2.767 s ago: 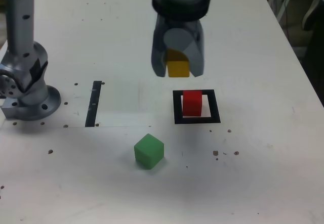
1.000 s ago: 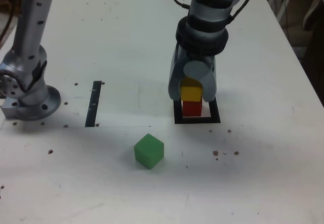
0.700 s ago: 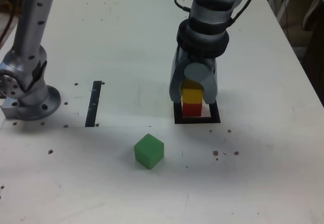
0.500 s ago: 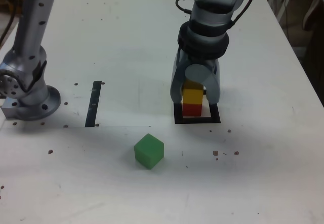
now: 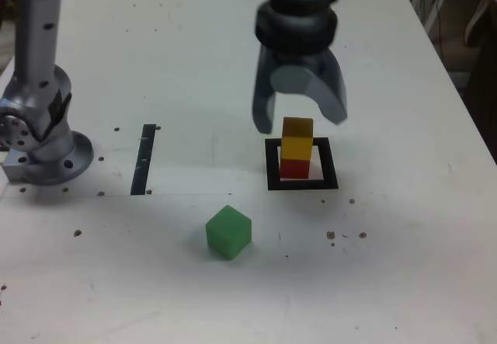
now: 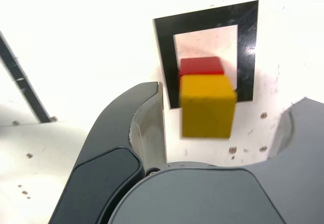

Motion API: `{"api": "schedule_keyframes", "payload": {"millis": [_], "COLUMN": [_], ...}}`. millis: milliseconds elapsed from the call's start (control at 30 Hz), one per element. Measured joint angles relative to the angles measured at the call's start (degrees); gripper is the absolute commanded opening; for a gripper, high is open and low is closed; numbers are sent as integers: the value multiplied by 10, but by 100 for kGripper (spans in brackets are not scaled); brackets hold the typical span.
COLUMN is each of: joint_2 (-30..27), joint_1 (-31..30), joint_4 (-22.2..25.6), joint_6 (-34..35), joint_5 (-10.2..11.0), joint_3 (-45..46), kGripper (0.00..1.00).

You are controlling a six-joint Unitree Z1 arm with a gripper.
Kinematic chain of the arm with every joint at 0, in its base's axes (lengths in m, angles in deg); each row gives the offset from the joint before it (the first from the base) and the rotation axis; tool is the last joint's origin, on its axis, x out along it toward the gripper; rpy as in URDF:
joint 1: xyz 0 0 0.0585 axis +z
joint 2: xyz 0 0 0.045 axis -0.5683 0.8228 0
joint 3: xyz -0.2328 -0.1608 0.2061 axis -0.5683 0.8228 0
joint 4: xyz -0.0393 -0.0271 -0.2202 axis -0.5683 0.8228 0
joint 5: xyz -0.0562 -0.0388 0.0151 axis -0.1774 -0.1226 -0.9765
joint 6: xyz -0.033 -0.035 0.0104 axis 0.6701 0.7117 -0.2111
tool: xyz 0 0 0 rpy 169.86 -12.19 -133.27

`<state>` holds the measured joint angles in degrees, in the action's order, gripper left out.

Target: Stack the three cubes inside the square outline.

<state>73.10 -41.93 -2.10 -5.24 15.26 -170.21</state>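
Gripper [image 5: 301,120]: jaws spread wide, nothing between the pads in contact; a gap shows on both sides of yellow [image 5: 297,138] in the wrist view. Yellow sits on red [image 5: 294,169], red within the square [image 5: 331,175]. Alignment roughly true; whether yellow is exactly centred, cannot tell.

Target, by judgement: green [image 5: 228,234], the only cube off the stack. Position: on the table [image 5: 373,282], well apart from the square. Taking the gripper as clock centre in the exterior view, green lies toward 7 o'clock and lower, at table level. Not seen in the wrist view.

Orientation: a cube, so no long axis; but green is turned, one corner pointing near 6 o'clock, while the stack shows a flat face that way. Likely needs a wrist turn to bring the pads onto opposite faces, then a turn back before placing. One arm only, so no choice of side.

Risk: swinging toward 7 o'clock while low could clip yellow. Suggest rising clear first.
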Motion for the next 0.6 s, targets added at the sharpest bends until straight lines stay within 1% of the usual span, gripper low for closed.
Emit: {"api": "schedule_keyframes", "payload": {"millis": [200, 300, 433, 600], "joint_2": [-80, -117, -128, -128], "joint_1": [-30, -63, -117, -197], "joint_4": [32, 37, 37, 35], "joint_6": [38, 65, 106, 161], "joint_5": [3, -7, -28, -33], "joint_3": [43, 81, 124, 135], "kGripper": [99, 99, 99, 99]}}
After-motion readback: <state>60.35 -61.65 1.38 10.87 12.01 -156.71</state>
